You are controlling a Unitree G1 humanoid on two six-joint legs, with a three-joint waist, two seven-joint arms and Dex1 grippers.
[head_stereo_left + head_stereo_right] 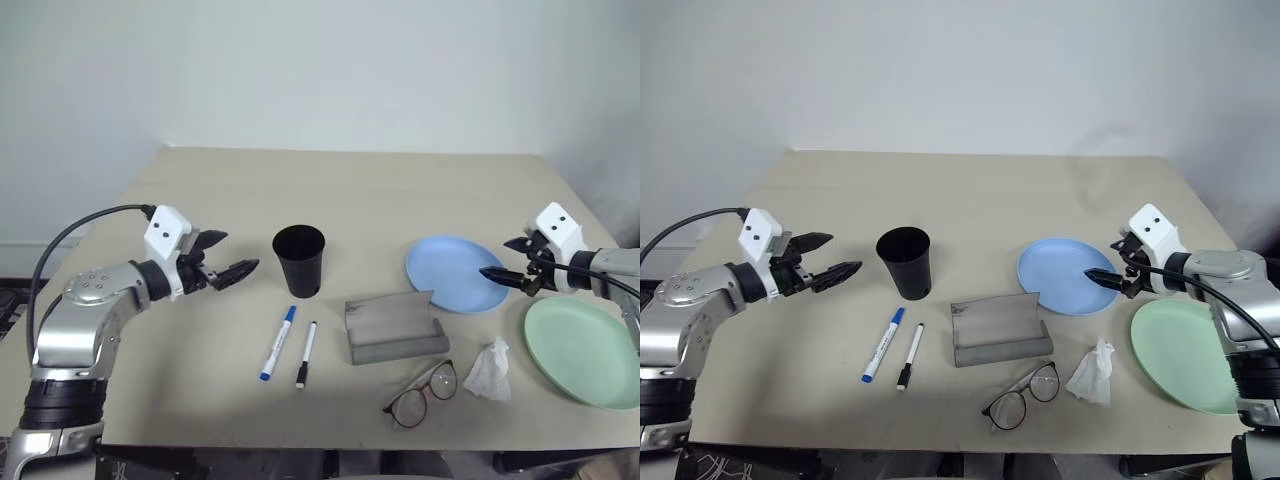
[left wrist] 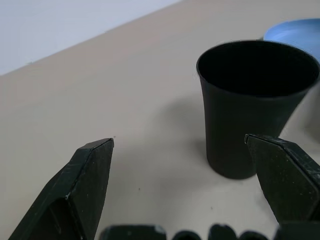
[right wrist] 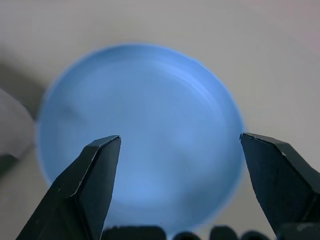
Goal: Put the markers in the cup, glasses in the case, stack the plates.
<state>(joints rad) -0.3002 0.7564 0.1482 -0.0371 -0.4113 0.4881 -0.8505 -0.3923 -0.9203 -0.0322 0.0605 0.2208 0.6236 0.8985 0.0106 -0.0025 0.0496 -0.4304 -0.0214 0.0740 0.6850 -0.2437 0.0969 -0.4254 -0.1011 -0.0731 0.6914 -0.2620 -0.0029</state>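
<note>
Your left gripper (image 1: 228,256) has its jaws spread wide and holds nothing; it hangs above the table (image 1: 300,190) just beside the black cup (image 1: 299,259), aimed at it. Your right gripper (image 1: 508,264) is also spread and unloaded, poised over the right side of the light blue plate (image 1: 450,272), with the mint green plate (image 1: 580,350) just beside that plate, toward the table's front right corner.

The blue-capped marker (image 1: 278,342) and the black-capped marker (image 1: 305,354) lie side by side, apart, in front of the cup. The grey case (image 1: 394,328) sits open between the markers and the plates, with the glasses (image 1: 422,394) in front of it and a crumpled tissue (image 1: 488,369) near them.

The plate is probably light, rigid and smooth, so pinch its rim squarely, or it may slip or tip. The markers likely roll; take each mid-barrel. The glasses look delicate; grip them at the bridge, not by a temple.
</note>
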